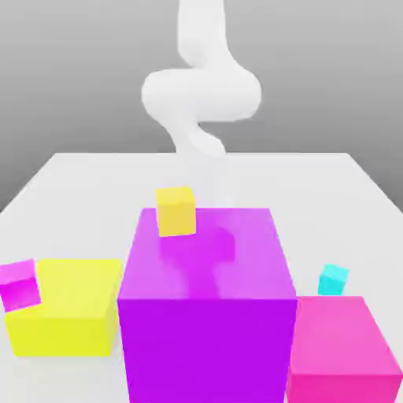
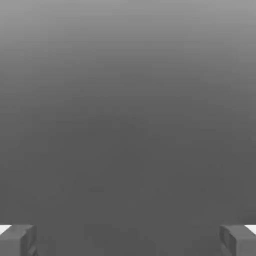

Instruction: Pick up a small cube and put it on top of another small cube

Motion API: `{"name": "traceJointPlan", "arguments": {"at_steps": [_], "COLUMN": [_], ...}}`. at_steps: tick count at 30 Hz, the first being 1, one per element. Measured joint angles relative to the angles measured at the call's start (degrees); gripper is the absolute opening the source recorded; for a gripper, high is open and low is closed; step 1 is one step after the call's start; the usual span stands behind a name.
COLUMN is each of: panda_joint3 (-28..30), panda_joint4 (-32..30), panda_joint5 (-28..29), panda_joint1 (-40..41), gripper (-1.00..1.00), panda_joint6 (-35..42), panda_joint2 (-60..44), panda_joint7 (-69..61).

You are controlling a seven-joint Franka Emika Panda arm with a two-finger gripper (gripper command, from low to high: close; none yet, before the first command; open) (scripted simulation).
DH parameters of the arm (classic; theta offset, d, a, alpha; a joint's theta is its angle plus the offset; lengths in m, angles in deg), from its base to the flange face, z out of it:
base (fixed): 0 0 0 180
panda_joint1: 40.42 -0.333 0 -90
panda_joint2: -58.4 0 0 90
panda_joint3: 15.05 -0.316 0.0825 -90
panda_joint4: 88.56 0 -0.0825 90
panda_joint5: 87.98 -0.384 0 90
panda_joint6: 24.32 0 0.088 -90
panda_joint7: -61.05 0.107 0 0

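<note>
Exterior view — small cyan cube (image 1: 333, 279) beside pink block (image 1: 342, 346)

Not a real room but a rendered test scene. No walls, windows or furniture; just a smooth grey backdrop fading evenly behind a flat white table (image 1: 71, 177). Flat, bright, textureless colours on everything: a big purple block (image 1: 206, 303), a big yellow block (image 1: 67, 308), a big pink block (image 1: 342, 350), and little cubes on, beside or behind them in yellow (image 1: 175, 211), magenta (image 1: 19, 284) and cyan (image 1: 333, 279). Soft, blurred shading, with faint reflections on the purple block's top. Pale white robot arm (image 1: 201, 90) rising behind the blocks. Same plain grey gradient in the hand view.
</note>
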Motion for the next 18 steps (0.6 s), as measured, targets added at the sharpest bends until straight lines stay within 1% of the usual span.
{"name": "traceJointPlan", "arguments": {"at_steps": [10, 18], "panda_joint3": [-14.42, -26.48], "panda_joint4": [-10.37, -18.54], "panda_joint5": [-4.78, -5.97], "panda_joint1": [-1.11, -2.41], "gripper": [0.00, 0.00], "panda_joint6": [-10.60, -19.03], "panda_joint2": [-14.47, -25.98], "panda_joint7": [21.55, 40.38]}}
